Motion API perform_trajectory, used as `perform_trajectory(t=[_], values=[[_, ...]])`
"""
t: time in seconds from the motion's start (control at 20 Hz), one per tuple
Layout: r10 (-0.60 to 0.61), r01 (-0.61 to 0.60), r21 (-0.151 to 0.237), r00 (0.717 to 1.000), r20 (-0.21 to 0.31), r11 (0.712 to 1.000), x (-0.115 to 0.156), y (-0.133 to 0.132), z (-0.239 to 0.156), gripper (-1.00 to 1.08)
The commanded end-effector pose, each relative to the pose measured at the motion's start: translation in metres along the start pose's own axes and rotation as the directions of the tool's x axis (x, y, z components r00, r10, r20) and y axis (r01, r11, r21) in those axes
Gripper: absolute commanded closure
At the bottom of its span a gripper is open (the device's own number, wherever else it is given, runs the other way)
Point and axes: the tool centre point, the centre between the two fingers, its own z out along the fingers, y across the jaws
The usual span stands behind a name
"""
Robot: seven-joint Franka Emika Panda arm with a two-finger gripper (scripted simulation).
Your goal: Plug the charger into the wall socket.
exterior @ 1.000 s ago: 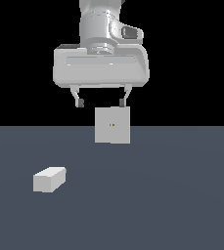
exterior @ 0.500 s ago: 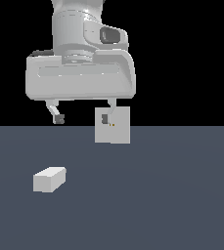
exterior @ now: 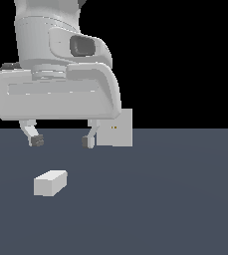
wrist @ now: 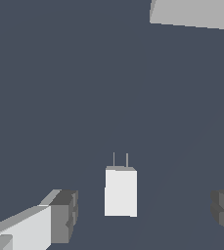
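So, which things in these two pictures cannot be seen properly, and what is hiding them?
- Wall socket, exterior view: its upper-left part is covered by the end effector housing.
- Wall socket, wrist view: cut off by the picture edge; only a pale strip shows.
- Charger prongs: not visible in the exterior view; thin lines in the wrist view.
- End effector fingers, wrist view: cut off at the edges.

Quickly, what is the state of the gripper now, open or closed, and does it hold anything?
Gripper: open, holding nothing; small pale grey-white rectangular charger block lies below.
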Motion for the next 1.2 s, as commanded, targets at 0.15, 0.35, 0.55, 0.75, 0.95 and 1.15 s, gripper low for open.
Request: perform_trajectory(t=[0.15,0.35,0.55,0.75,0.95,1.15], values=[[0.018,-0.018,-0.002,1.000,-0.019,1.000,-0.009,-0.008,0.009,-0.92],[0.023,-0.024,-0.004,0.999,-0.025,1.000,-0.011,-0.011,0.012,-0.92],[0.022,-0.022,-0.004,0.999,-0.024,1.000,-0.012,-0.011,0.013,-0.92],[0.022,-0.022,-0.004,0.999,-0.024,1.000,-0.013,-0.011,0.019,-0.92],[0.023,-0.023,-0.004,0.999,-0.024,1.000,-0.016,-0.011,0.033,-0.92],[0.024,-0.024,-0.004,0.999,-0.025,1.000,-0.018,-0.011,0.051,-0.92]])
